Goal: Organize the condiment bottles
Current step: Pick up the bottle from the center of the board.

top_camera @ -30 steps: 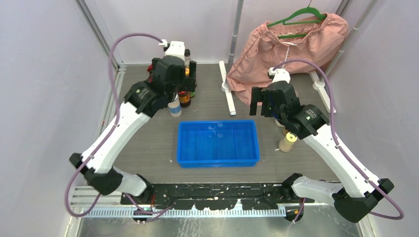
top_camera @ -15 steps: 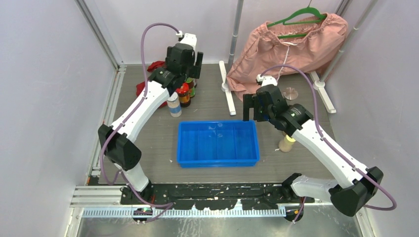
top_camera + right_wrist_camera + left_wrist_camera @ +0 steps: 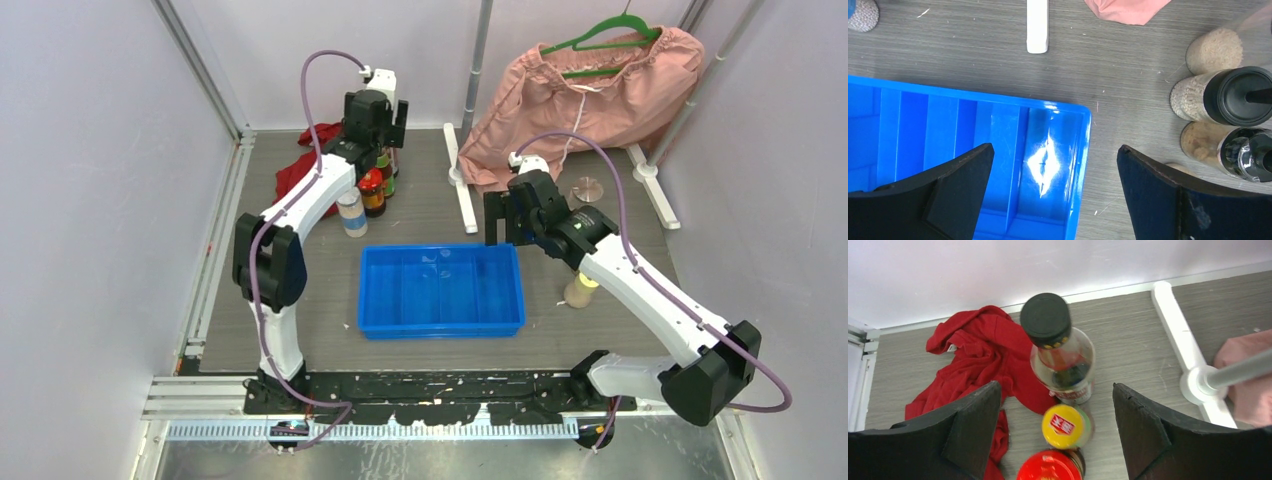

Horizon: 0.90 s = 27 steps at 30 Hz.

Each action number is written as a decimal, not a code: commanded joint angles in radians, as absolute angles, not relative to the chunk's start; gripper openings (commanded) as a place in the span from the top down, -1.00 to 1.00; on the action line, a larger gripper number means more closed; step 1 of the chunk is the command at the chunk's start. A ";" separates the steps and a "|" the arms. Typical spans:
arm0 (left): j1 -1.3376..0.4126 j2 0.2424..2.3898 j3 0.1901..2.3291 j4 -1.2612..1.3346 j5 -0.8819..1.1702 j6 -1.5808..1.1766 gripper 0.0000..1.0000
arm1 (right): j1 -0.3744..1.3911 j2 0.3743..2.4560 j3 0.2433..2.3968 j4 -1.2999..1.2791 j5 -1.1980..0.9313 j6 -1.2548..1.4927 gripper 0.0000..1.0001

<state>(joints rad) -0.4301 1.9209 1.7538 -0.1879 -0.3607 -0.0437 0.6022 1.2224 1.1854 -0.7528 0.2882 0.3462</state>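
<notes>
In the left wrist view, my left gripper [image 3: 1056, 407] is open above a row of bottles: a clear bottle with a black cap [image 3: 1060, 352], a yellow-capped jar [image 3: 1064, 426] and a red-capped jar [image 3: 1050, 467]. The yellow cap lies between the jaws, below them. In the top view this gripper [image 3: 377, 122] hangs over the cluster [image 3: 373, 186] at the back left, with a blue-labelled bottle [image 3: 351, 213] beside it. My right gripper [image 3: 1055, 150] is open and empty over the blue tray's right far corner [image 3: 1083, 117]. Grain-filled bottles with black caps [image 3: 1240, 95] stand to its right.
A red cloth [image 3: 978, 350] lies left of the bottles. The blue tray [image 3: 441, 325] sits mid-table, holding nothing. A beige bottle [image 3: 579, 290] stands right of it. A white rack foot [image 3: 460, 180], a pink garment [image 3: 590, 95] and a silver lid [image 3: 585, 187] are at the back.
My left arm has stretched further back, carrying its gripper back and right over the bottle cluster. My right gripper has moved left towards the tray's far right corner.
</notes>
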 commanded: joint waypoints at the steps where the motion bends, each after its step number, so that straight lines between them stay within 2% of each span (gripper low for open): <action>1: -0.379 1.956 1.792 -0.021 -0.303 -0.052 -0.64 | 0.600 1.251 1.196 -0.700 0.289 0.333 -0.99; 15: -0.344 2.058 1.747 0.193 -0.193 -0.069 -0.61 | 0.600 1.335 1.149 -0.634 0.253 0.358 -0.99; 22: -0.334 2.107 1.733 0.263 -0.176 -0.084 -0.45 | 0.601 1.357 1.145 -0.623 0.238 0.356 -0.99; 27: -0.334 2.123 1.724 0.301 -0.185 -0.082 -0.18 | 0.600 1.365 1.132 -0.608 0.230 0.357 -0.99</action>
